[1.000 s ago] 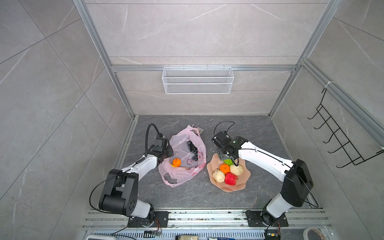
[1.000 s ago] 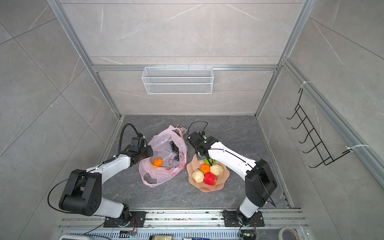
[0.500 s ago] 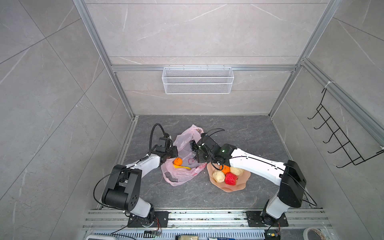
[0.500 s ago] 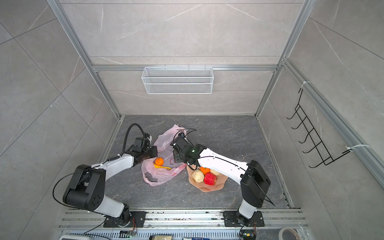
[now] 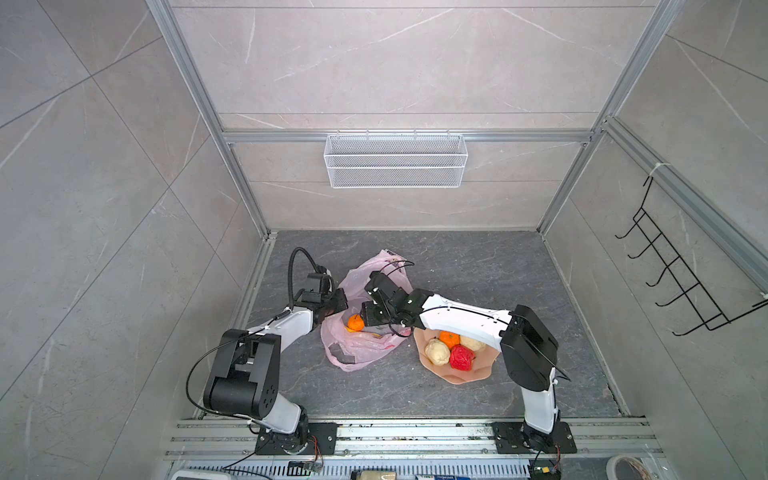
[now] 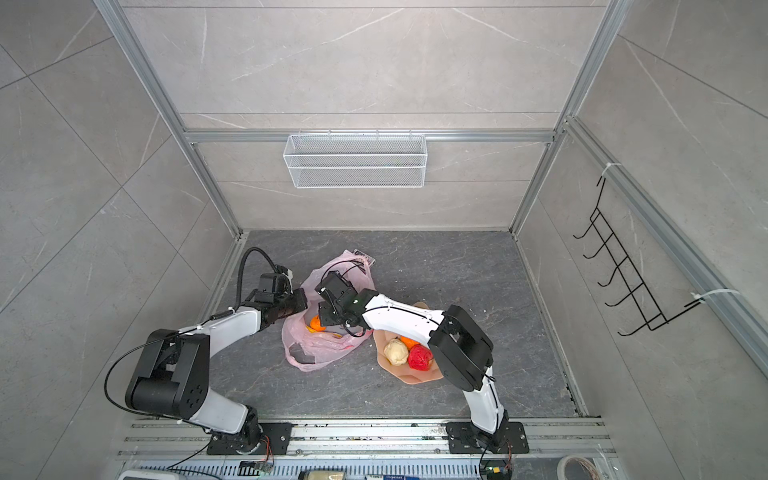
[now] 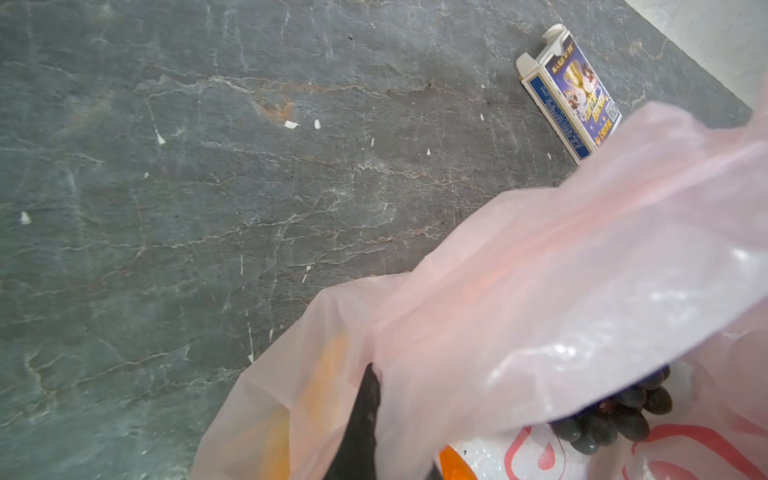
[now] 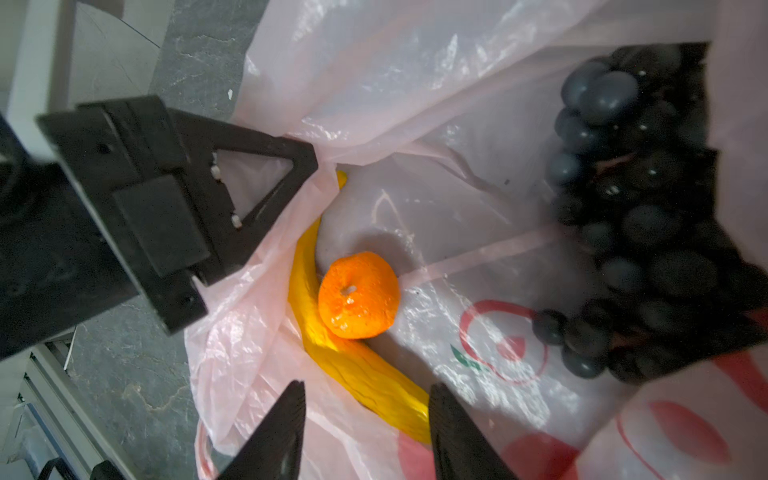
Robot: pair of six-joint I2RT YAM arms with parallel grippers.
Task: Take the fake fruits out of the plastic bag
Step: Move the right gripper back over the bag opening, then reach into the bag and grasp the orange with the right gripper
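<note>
The pink plastic bag [image 5: 365, 336] lies open on the dark floor in both top views. My left gripper [image 5: 338, 305] is shut on its left rim; the film is pinched at its fingertips [image 8: 291, 166]. Inside the bag lie an orange [image 8: 358, 295], a yellow banana [image 8: 349, 353] and a dark grape bunch [image 8: 640, 224]. My right gripper [image 8: 365, 415] is inside the bag's mouth, open, with its fingers on either side of the banana's end and apart from it. A peach plate [image 5: 457, 374] to the right holds a red fruit [image 5: 461, 357], an orange and two beige ones.
A small blue card box [image 7: 569, 91] lies on the floor at the bag's far edge. A white wire basket [image 5: 395, 160] hangs on the back wall and a black hook rack [image 5: 685, 282] on the right wall.
My right gripper has swung left from above the plate into the bag's mouth, and its jaws have narrowed. My left gripper has kept its hold on the bag's rim.
</note>
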